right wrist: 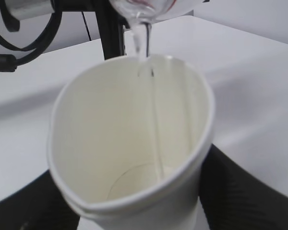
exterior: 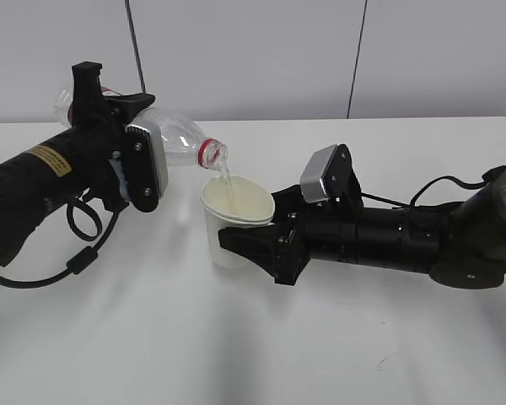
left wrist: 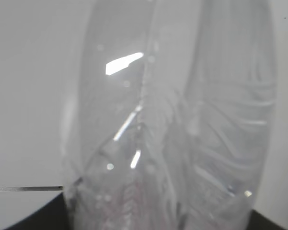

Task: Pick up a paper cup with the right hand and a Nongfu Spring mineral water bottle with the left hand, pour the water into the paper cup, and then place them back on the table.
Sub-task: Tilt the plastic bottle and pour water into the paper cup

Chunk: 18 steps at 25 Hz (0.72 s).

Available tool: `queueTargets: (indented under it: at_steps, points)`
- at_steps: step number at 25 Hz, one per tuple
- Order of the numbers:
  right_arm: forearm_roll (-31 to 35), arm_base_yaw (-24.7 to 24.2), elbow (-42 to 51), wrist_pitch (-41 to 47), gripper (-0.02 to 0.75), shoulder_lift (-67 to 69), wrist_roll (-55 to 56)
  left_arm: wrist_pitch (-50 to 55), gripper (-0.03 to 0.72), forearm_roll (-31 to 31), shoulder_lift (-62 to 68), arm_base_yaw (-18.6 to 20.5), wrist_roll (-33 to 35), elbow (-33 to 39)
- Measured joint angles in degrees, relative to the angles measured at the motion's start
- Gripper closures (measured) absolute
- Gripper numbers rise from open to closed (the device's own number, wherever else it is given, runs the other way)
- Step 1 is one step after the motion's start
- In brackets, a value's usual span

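My left gripper point(exterior: 122, 135) is shut on the clear Nongfu Spring bottle point(exterior: 173, 139), tilted with its red-ringed mouth down to the right over the cup. A thin stream of water point(exterior: 225, 181) falls from the mouth into the white paper cup point(exterior: 234, 221). My right gripper point(exterior: 257, 245) is shut on the cup, squeezing its rim oval. In the right wrist view the cup point(right wrist: 134, 153) fills the frame, the water point(right wrist: 141, 40) runs down its inner wall and the bottle mouth point(right wrist: 144, 9) is at the top. In the left wrist view the bottle point(left wrist: 173, 134) fills the frame, blurred.
The white table point(exterior: 253, 354) stretches around both arms. A looping black cable point(exterior: 76, 245) hangs under my left arm. A grey wall stands behind the table's far edge.
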Motion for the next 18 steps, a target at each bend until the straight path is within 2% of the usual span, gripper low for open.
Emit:
queueTargets:
  at_steps: [18]
  points:
    - [-0.1, 0.0, 0.0, 2.1, 0.243, 0.0, 0.0, -0.5, 0.377, 0.0, 0.0, 0.0, 1.4, 0.0]
